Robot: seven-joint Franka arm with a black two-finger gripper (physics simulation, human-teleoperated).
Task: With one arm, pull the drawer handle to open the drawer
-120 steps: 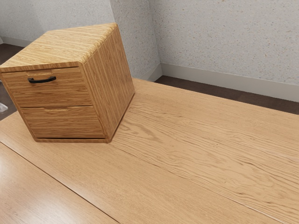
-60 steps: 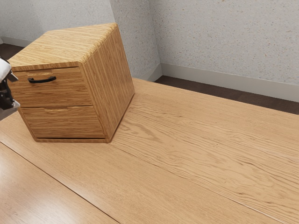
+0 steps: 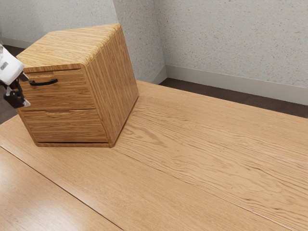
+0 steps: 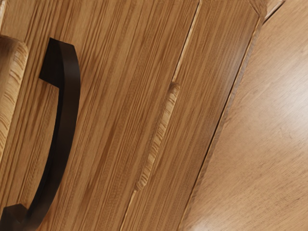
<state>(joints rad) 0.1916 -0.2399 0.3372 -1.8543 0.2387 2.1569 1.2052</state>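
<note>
A small wooden cabinet (image 3: 72, 48) stands on the table at the exterior view's left, with two drawers in its front. The upper drawer (image 3: 65, 94) carries a curved black handle (image 3: 43, 82) and sits flush with the cabinet front, shut. My gripper (image 3: 15, 98) hangs at that view's left edge, in front of the cabinet's left corner, a little to the left of the handle and slightly below it. In the wrist view the black handle (image 4: 60, 130) is close ahead of my hand, beside the lower drawer's wooden grip strip (image 4: 156, 137).
The wide wooden table (image 3: 202, 159) stretches to the exterior view's right of the cabinet. A speckled wall (image 3: 231, 33) with a pale baseboard runs behind it. The table (image 4: 269, 144) also shows past the cabinet's base in the wrist view.
My hand has come in from the exterior view's left edge and risen toward the upper drawer's handle. The cabinet and its drawers have not moved.
</note>
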